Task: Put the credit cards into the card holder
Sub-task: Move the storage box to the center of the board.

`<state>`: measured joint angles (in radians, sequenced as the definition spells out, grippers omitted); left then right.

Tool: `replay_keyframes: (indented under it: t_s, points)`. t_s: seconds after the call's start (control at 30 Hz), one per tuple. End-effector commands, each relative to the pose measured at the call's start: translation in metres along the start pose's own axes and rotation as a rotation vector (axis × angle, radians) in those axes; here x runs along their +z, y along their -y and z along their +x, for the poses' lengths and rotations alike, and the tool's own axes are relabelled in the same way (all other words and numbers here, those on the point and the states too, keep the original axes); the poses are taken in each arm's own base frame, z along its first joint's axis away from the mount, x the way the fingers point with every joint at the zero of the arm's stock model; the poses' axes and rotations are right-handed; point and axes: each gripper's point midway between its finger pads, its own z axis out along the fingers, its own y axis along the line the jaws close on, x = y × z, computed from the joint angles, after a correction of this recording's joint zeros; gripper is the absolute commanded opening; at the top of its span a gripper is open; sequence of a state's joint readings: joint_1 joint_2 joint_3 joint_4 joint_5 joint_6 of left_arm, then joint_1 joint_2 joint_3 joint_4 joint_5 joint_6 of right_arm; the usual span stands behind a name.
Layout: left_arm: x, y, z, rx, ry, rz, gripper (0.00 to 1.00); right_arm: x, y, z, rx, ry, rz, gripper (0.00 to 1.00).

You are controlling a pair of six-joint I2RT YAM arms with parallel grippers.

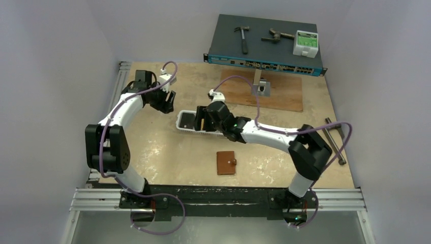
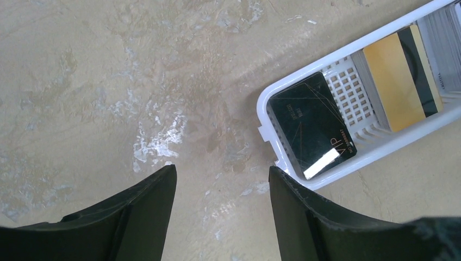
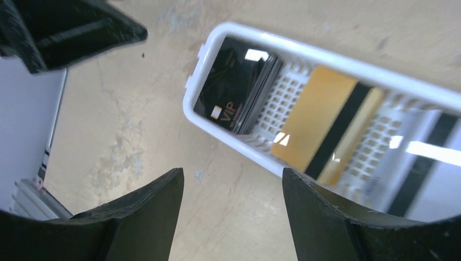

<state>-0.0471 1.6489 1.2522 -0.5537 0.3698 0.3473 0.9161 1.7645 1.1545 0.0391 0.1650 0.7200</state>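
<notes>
Two robot arms lean over a white slotted tray at the middle of a worn tan table. The left gripper hovers low just off the tray's end, its two dark fingers spread apart with only bare tabletop between them. The right gripper hangs beside the tray's long side, jaws likewise parted and pinching nothing, with the tray rim lying just beyond its fingertips. In the right wrist view the left gripper shows as a dark shape at upper left, near the tray's end but apart from it.

The credit cards sit inside the tray, leaning in its slots. A black card marked "VIP" fronts a small dark stack at the end nearest the left arm. A gold card with a black stripe stands further along, with bare lattice between the two. Beyond it are pale cards, possibly white or grey, too blurred to tell apart.

The card holder, a small brown leather wallet, lies flat on the table toward the front edge. It sits between the two arm bases, well apart from the tray and from both grippers, with its snap tab at its right side.

At the table's far edge rests a dark network switch bearing a hammer and a white box. A wooden board lies in front of it.
</notes>
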Motion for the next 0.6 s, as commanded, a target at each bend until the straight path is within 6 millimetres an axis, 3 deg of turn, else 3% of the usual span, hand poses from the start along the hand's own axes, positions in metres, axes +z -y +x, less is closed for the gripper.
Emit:
replay_keyframes:
  t_s: [0.0, 0.07, 0.17, 0.3, 0.4, 0.57]
  points:
    - [0.004, 0.008, -0.006, -0.008, 0.019, -0.001, 0.62, -0.044, 0.036, -0.059, -0.027, 0.161, 0.136, 0.68]
    - [0.010, 0.013, -0.008, -0.021, 0.008, 0.011, 0.62, -0.055, 0.063, -0.072, -0.010, 0.186, 0.209, 0.68]
    - [0.020, 0.021, -0.008, -0.047, -0.012, 0.041, 0.62, -0.060, 0.099, -0.075, 0.017, 0.187, 0.286, 0.67]
    - [0.029, 0.024, -0.008, -0.085, -0.026, 0.052, 0.62, -0.060, 0.131, -0.072, 0.053, 0.179, 0.330, 0.63]
    - [0.033, 0.024, -0.006, -0.108, -0.033, 0.055, 0.61, -0.057, 0.148, -0.067, 0.094, 0.162, 0.329, 0.62]
    - [0.037, 0.030, -0.005, -0.136, -0.028, 0.092, 0.62, -0.048, 0.150, -0.057, 0.138, 0.140, 0.259, 0.61]
